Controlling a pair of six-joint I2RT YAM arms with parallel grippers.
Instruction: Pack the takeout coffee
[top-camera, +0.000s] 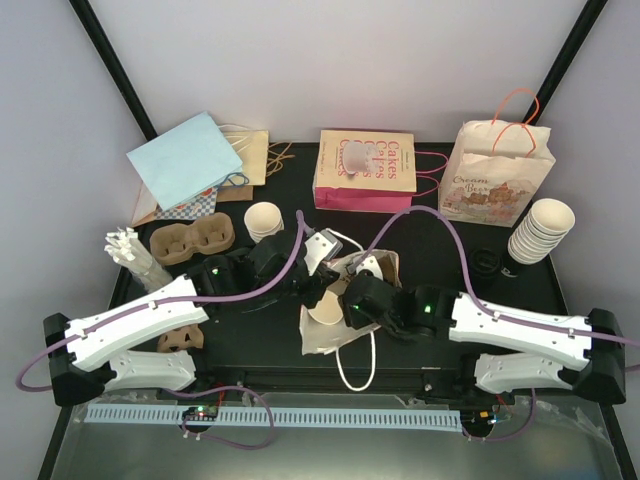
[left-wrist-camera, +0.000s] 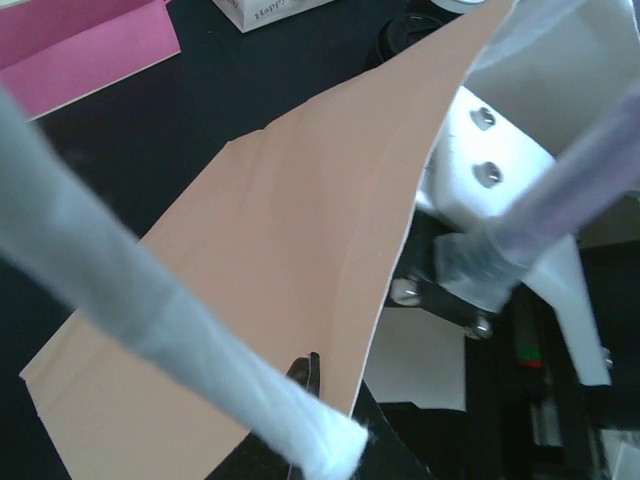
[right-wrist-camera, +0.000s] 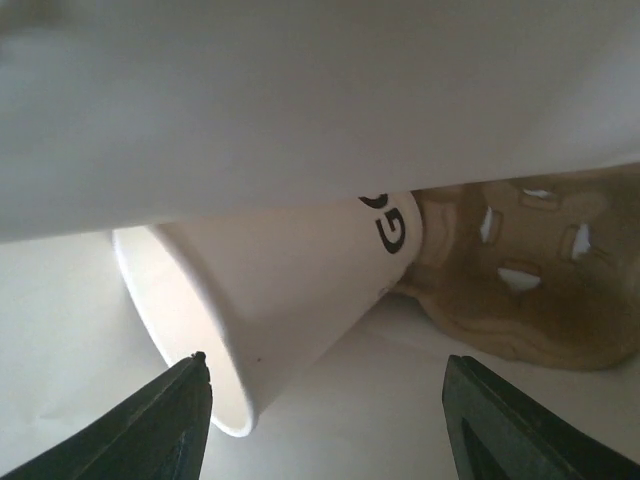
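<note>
The cream-white paper cup (top-camera: 325, 312) lies on its side inside a white paper bag (top-camera: 322, 345) at the table's middle. In the right wrist view the cup (right-wrist-camera: 290, 290) has its rolled rim toward the camera and black letters near its base. A brown pulp carrier (right-wrist-camera: 520, 290) lies behind it. My right gripper (right-wrist-camera: 325, 400) stands open in the bag's mouth, its fingers on either side of the cup's rim and not touching it. My left gripper (left-wrist-camera: 312, 378) is shut on the bag's tan flap (left-wrist-camera: 260, 260), beside the white twisted handle (left-wrist-camera: 150, 300). A round black lid (top-camera: 487, 262) lies at the right.
A stack of cream cups (top-camera: 540, 230) stands at the far right, a short stack of cups and a brown carrier (top-camera: 190, 240) at the left. At the back are a pink Cakes bag (top-camera: 365, 170), a printed bag (top-camera: 497, 175) and a blue bag (top-camera: 185, 160).
</note>
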